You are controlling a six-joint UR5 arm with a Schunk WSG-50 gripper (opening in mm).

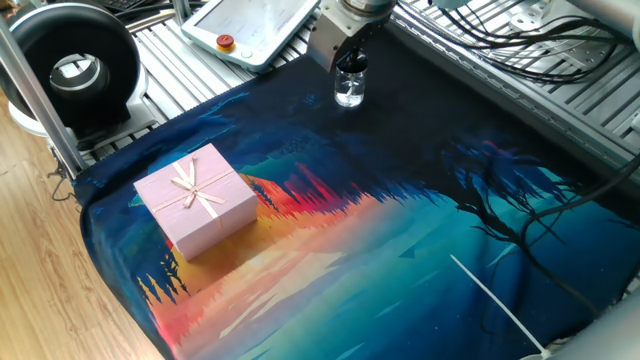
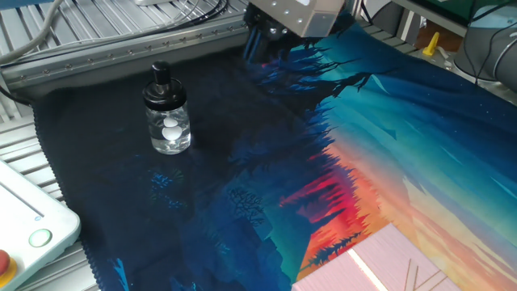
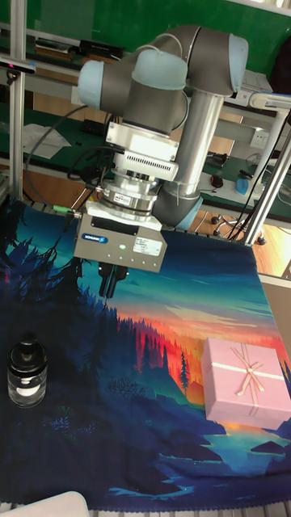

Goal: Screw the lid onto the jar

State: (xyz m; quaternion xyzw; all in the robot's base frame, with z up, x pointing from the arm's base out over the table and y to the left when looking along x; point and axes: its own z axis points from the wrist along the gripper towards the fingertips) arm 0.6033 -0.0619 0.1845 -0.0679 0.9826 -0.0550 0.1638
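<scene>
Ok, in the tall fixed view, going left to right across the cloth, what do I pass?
jar with the lid on it → gripper hanging above the cloth → pink gift box.
</scene>
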